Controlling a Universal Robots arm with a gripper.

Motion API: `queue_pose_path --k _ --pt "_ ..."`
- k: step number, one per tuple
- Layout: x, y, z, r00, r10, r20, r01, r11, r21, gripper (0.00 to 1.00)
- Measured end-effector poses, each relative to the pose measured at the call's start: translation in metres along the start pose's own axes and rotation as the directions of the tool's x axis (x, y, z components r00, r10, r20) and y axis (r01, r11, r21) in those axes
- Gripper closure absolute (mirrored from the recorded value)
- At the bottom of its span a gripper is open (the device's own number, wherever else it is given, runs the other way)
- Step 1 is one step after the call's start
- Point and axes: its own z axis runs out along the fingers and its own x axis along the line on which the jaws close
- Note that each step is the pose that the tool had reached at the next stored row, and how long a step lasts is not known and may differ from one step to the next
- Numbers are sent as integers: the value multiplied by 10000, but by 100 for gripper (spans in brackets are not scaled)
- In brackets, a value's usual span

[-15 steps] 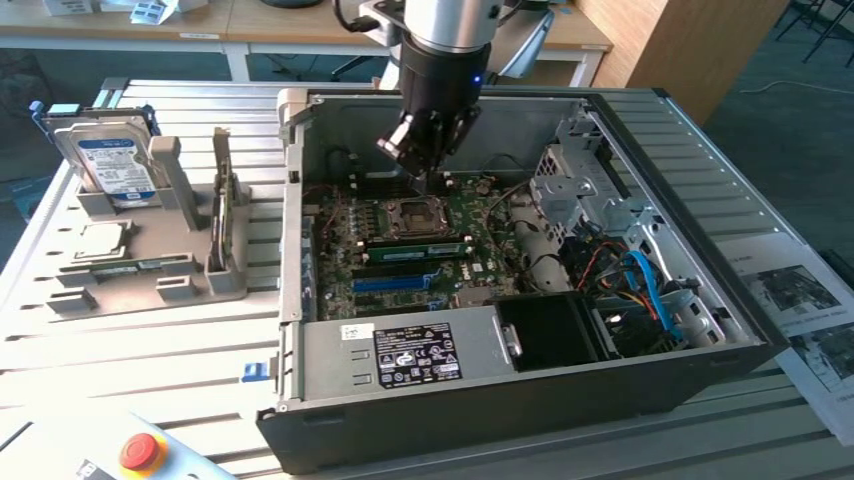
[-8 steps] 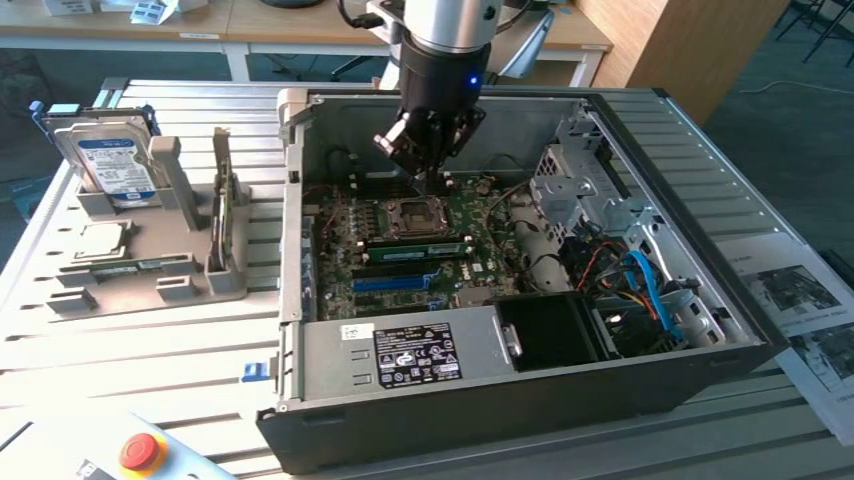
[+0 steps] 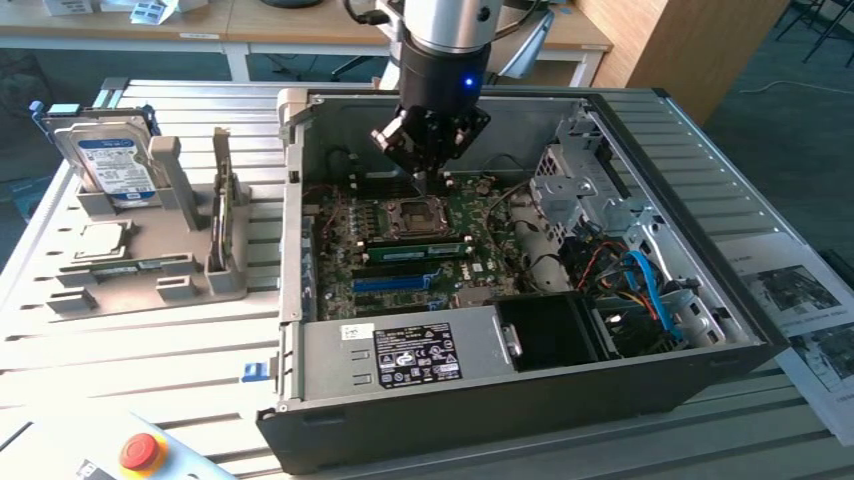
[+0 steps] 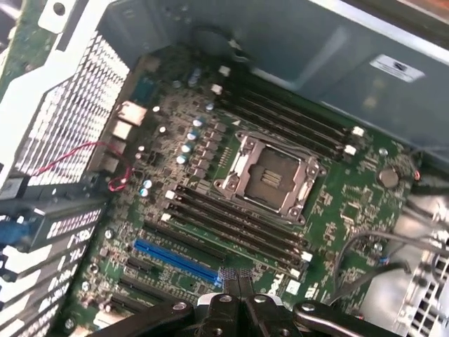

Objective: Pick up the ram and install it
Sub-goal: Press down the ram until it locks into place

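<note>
My gripper [image 3: 424, 182] hangs inside the open computer case [image 3: 534, 400], just above the far edge of the empty CPU socket [image 3: 408, 215]. In the wrist view its fingertips [image 4: 236, 279] are pressed together with nothing between them. A long narrow green strip that looks like the ram [image 3: 420, 249] stands along the memory slots, between the socket and the blue slot [image 3: 395, 283]. The gripper is clear of it, higher and farther back. In the wrist view those memory slots [image 4: 238, 223] look dark and I cannot make out the ram among them.
A grey fixture [image 3: 160, 285] at the exterior view's left holds an upright hard drive [image 3: 118, 165], a thin upright card [image 3: 222, 200] and a chip [image 3: 102, 240]. Cables [image 3: 641, 285] and drive cages fill the case's right side. A red stop button [image 3: 140, 452] sits in front.
</note>
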Motion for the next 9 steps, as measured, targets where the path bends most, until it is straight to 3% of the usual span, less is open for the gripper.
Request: queue_pose_path --k 5,9 --pt "0 0 0 9963 858 38 -858 9963 21 90" --pt "0 1 1 9879 1549 73 -1549 9879 35 90"
